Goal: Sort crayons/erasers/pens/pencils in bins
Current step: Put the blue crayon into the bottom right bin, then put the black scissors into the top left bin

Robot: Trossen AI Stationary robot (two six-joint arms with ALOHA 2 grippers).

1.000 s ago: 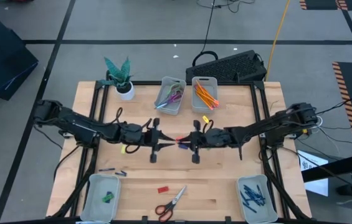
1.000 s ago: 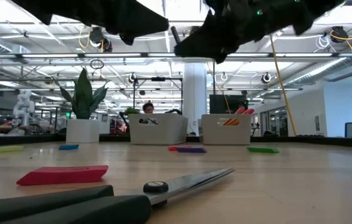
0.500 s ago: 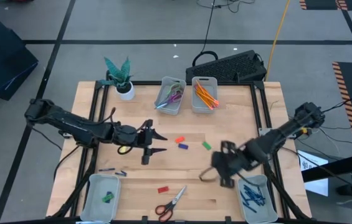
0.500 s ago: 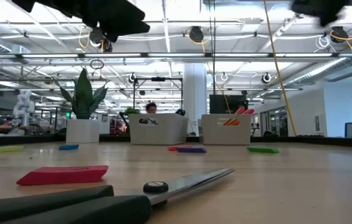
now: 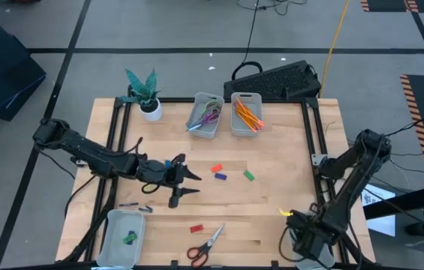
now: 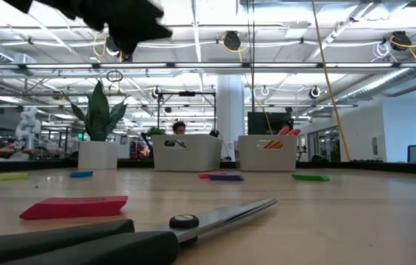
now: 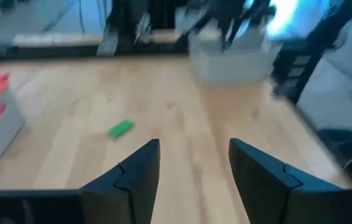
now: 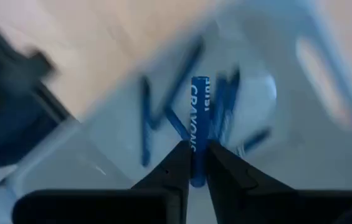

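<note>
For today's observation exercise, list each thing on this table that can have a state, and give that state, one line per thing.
Left gripper: open, empty, above the table's middle.
Right gripper: shut on a blue crayon, over the front right bin.
Front left bin: holds a green eraser.
Back right bin: holds orange pencils.
Scissors: lying on the table, nearly closed.
Red eraser: loose, unsorted.

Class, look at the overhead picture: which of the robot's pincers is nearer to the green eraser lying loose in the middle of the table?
Left. The left pincer is open some way to the left of the green eraser, at table centre. The right pincer is over the bin at the table's near right corner, farther away.
</note>
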